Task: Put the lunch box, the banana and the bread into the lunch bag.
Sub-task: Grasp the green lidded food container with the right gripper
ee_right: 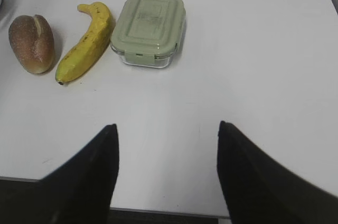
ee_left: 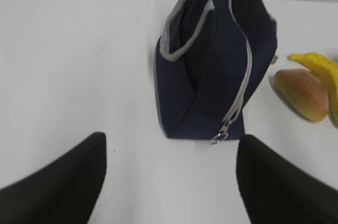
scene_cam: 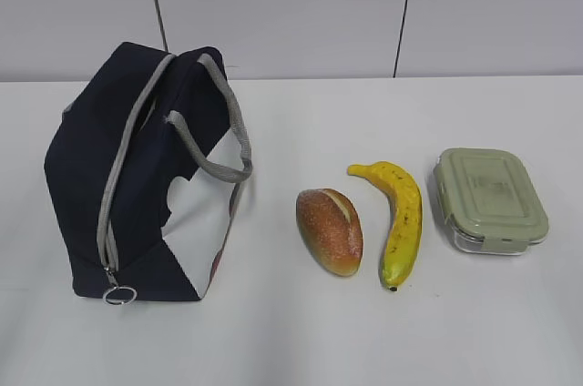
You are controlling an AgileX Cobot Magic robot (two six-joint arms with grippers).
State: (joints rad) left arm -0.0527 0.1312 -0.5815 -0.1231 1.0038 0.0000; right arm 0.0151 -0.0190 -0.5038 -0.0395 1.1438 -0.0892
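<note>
The navy lunch bag (scene_cam: 137,177) lies at the left of the white table, zipper closed, ring pull (scene_cam: 118,295) at its near end. It also shows in the left wrist view (ee_left: 211,60). The bread (scene_cam: 329,229), the banana (scene_cam: 398,220) and the green-lidded lunch box (scene_cam: 489,199) lie in a row to its right, and show in the right wrist view as bread (ee_right: 32,43), banana (ee_right: 87,40) and lunch box (ee_right: 150,28). My left gripper (ee_left: 170,145) is open and empty, short of the bag. My right gripper (ee_right: 167,131) is open and empty, near the table's front edge.
The white table (scene_cam: 301,340) reaches back to a grey panelled wall (scene_cam: 291,4). Its front edge (ee_right: 169,212) shows under the right gripper. Neither arm shows in the exterior view.
</note>
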